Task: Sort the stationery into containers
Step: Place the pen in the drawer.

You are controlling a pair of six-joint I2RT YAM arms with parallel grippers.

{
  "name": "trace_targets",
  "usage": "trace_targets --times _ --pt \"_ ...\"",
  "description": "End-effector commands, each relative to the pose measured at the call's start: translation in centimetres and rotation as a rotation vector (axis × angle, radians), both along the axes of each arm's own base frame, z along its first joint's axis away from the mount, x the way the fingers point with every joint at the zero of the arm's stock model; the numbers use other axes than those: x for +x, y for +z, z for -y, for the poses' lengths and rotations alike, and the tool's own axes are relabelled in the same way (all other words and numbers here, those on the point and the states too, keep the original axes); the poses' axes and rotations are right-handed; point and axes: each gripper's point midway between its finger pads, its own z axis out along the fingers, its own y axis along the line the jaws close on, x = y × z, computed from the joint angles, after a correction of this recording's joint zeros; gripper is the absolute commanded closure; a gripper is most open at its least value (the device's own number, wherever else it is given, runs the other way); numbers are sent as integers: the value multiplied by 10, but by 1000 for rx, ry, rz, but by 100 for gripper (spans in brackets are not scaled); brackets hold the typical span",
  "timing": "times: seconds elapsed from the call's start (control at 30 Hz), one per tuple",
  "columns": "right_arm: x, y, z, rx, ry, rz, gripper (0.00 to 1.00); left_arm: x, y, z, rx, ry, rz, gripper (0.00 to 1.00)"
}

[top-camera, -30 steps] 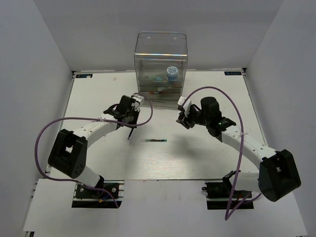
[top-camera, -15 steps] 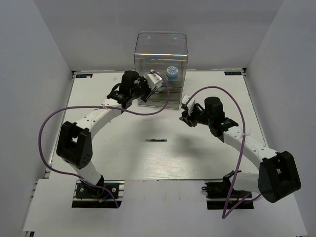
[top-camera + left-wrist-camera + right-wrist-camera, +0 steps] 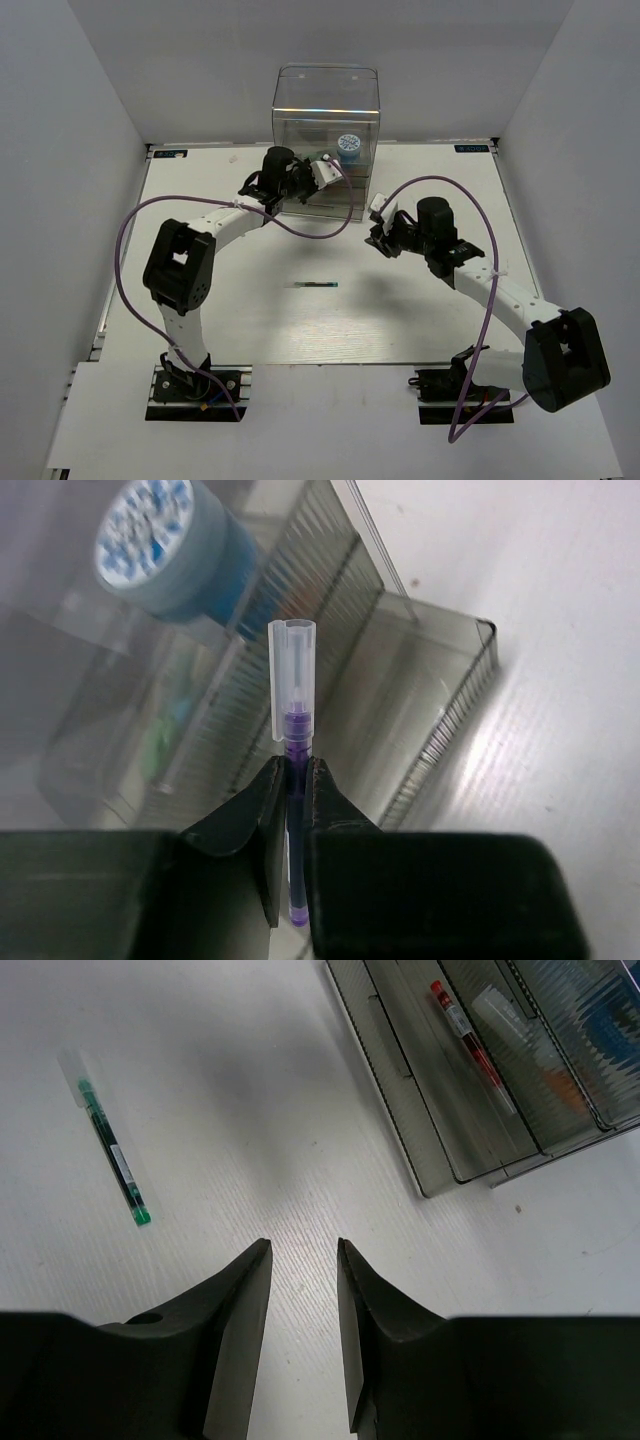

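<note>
While the left gripper (image 3: 298,772) pinches a purple pen (image 3: 292,680), the right gripper (image 3: 303,1248) sits ajar.

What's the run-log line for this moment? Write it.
left gripper: shut on purple pen | at drawer box | right gripper: open, empty | green pen: on table

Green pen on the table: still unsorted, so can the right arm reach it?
Probably yes: the right gripper is open and empty, with only bare table between it and the green pen.
</note>
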Motion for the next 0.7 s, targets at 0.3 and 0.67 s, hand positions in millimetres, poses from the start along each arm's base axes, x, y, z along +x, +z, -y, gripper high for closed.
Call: trace_targets --times 0.3,0.67 --pt "3 18 -3 46 18 55 62 18 11 11 19 -63 206 100" --pt "3 18 0 56 14 50 60 28 0 4 18 9 208 78"
